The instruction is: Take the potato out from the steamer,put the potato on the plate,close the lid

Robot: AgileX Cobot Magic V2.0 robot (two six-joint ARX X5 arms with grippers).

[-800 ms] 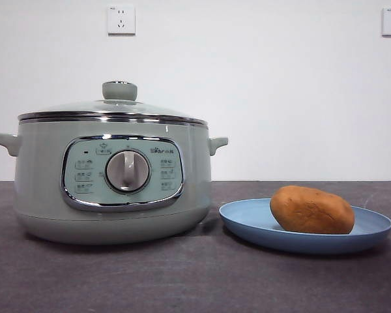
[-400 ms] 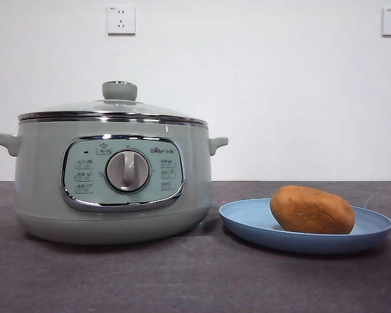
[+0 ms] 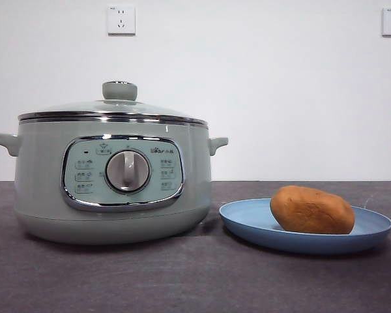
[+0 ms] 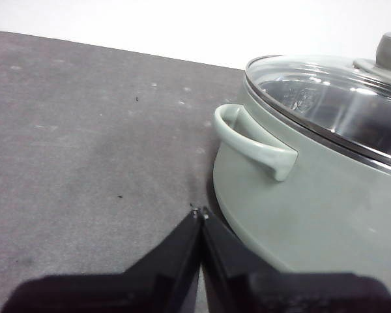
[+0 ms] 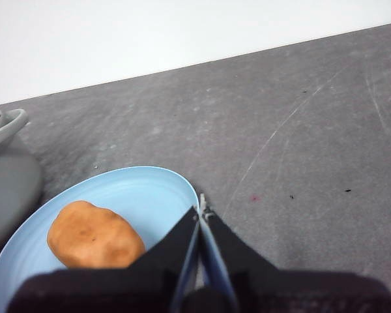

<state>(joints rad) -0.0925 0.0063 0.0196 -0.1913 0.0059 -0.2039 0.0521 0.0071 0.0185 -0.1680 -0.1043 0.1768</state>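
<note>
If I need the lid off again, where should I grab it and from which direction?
Grip the lid by its round green knob, coming straight down from above. The knob stands upright at the dome's centre, clear all round; the glass is smooth and sloped, and the chrome rim sits flush on the steamer.

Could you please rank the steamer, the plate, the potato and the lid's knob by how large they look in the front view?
1. steamer
2. plate
3. potato
4. knob

The plate's true width may differ, being seen edge-on.
</note>
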